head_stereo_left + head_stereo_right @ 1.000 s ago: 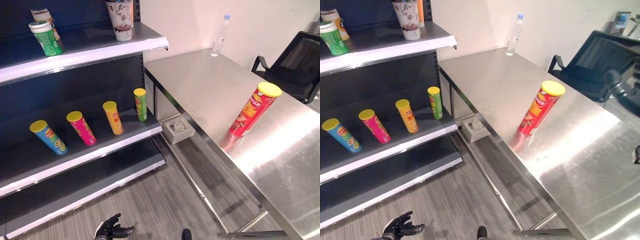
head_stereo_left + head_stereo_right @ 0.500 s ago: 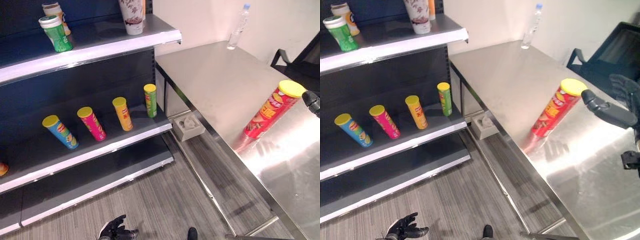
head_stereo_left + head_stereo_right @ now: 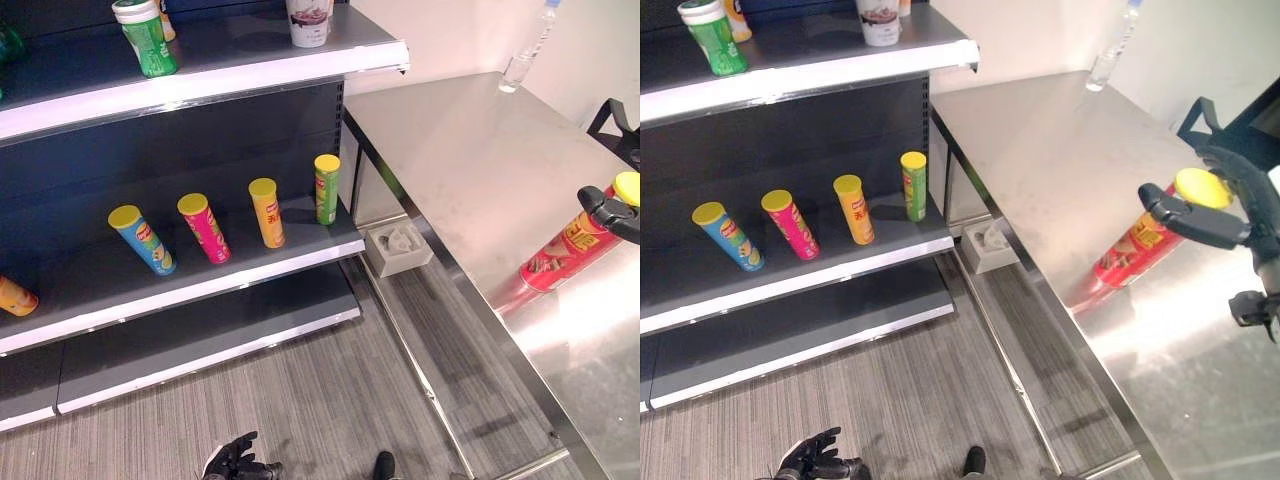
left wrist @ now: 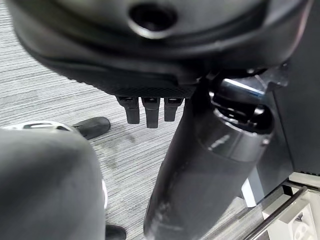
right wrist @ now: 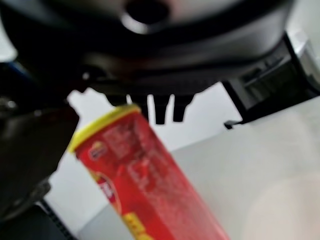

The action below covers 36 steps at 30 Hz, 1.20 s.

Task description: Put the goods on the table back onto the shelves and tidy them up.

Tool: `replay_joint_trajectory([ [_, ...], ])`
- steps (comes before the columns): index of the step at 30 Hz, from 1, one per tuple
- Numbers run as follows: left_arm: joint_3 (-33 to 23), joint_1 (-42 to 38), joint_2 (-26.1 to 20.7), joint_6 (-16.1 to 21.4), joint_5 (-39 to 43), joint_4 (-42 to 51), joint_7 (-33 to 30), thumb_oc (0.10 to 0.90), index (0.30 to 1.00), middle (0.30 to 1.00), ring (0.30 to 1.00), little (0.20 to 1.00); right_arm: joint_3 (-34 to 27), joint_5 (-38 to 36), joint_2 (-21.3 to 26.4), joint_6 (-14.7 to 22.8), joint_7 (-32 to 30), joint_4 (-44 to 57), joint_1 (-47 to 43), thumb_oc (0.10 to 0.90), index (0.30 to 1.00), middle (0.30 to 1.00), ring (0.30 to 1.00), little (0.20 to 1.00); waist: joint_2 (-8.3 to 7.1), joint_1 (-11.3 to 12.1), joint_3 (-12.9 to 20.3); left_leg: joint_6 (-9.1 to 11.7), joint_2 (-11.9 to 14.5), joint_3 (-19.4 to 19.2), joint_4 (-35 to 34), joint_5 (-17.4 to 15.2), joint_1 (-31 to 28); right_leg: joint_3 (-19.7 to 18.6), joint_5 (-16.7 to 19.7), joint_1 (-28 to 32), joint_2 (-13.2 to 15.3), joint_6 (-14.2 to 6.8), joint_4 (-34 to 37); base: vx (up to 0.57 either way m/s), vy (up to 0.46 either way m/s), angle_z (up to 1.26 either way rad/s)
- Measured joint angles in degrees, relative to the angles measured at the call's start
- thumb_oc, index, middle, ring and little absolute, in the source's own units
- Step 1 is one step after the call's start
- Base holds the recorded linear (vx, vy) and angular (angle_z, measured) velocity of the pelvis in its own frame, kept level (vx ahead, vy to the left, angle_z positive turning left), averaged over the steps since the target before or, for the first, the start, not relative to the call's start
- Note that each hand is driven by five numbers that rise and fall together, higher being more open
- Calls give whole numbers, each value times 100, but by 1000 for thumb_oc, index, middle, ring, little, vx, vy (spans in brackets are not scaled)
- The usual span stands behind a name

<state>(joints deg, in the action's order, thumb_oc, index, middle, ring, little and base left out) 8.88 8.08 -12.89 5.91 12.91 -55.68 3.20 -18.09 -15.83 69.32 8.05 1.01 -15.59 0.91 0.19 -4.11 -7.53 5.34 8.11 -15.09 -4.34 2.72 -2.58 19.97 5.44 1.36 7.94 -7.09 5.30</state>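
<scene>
Red with a yellow lid, one tall crisp tube [image 3: 1137, 243] stands on the steel table [image 3: 470, 170] at about three o'clock in the head views, close to the table's near edge. As far as the views show, it is the last of the goods left to shelve; a clear water bottle [image 3: 527, 50] at one o'clock, by the wall, may or may not count.

The right hand [image 3: 1210, 220] is up beside the tube's lid, thumb and fingers spread and extended toward it, not closed on anything. In the right wrist view the tube's top is between the thumb and fingers, so the hand looks in place but not yet gripping. The left hand [image 3: 812, 462] hangs low over the floor at seven o'clock, fingers loosely relaxed and empty.

The shelving [image 3: 200, 290] at nine to eleven o'clock already holds stock. On the middle shelf a row of smaller tubes runs blue [image 3: 142, 239], pink [image 3: 205, 228], orange [image 3: 267, 212] and green [image 3: 327, 189], with another orange item [image 3: 17, 297] at the far edge. The top shelf carries a green canister [image 3: 146, 36] and a paper cup [image 3: 309, 20].

I judge the task well along: what remains is grasping the red tube, carrying it across to the shelf, and perhaps straightening the row.
</scene>
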Motion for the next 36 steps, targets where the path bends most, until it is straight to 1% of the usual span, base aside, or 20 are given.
replay_joint_trajectory([
  [8, -8, -25, -14, 1, 0, 8, -1, 800, 900, 900, 900, 900, 217, 277, 106, 15, 15, 7, -196, 800, 900, 900, 900, 900, -107, 5, -64, 0, 1, 6, 2, 0, 1, 11, -4, 7, -1, -4, 0, 0, 0, 0],
  [13, -8, -33, -22, 1, 0, 9, -2, 800, 900, 900, 900, 900, 222, 400, 108, 18, 20, 6, -197, 800, 900, 900, 900, 900, -117, 6, -70, 0, 0, 11, 5, 0, 2, 15, -4, 9, 1, -4, 0, 0, 0, 0],
  [18, -7, -34, -19, 1, 1, 14, -1, 800, 900, 900, 900, 900, 286, 401, 238, 19, 111, 22, -185, 800, 900, 900, 900, 900, -121, -15, -73, 0, 1, 11, 5, 0, -2, 15, -4, 13, 0, -4, 0, 0, 0, 0],
  [30, -8, -40, -20, 1, 0, 52, -3, 800, 900, 900, 900, 900, -9, 405, 236, 30, 122, 108, 178, 800, 900, 900, 900, 900, -116, -21, -70, 0, -1, 11, 4, 0, -10, 13, -5, 19, 3, -5, 0, 0, 0, 0],
  [33, -11, -43, -18, 1, 0, 61, -3, 800, 900, 900, 900, 900, -317, 434, 215, 34, 123, 385, 540, 800, 900, 900, 900, 900, -106, -32, -67, 0, -1, 10, 4, 0, -14, 10, -5, 20, 3, -5, 0, 0, 0, 0],
  [36, -10, -35, -19, 2, 0, 59, -4, 800, 900, 900, 900, 900, -415, 434, 201, 48, 120, 530, 584, 800, 900, 900, 900, 900, -105, -87, -67, 0, -2, 9, 3, 0, -20, 7, -5, 25, 5, -5, 0, 0, 0, 0],
])
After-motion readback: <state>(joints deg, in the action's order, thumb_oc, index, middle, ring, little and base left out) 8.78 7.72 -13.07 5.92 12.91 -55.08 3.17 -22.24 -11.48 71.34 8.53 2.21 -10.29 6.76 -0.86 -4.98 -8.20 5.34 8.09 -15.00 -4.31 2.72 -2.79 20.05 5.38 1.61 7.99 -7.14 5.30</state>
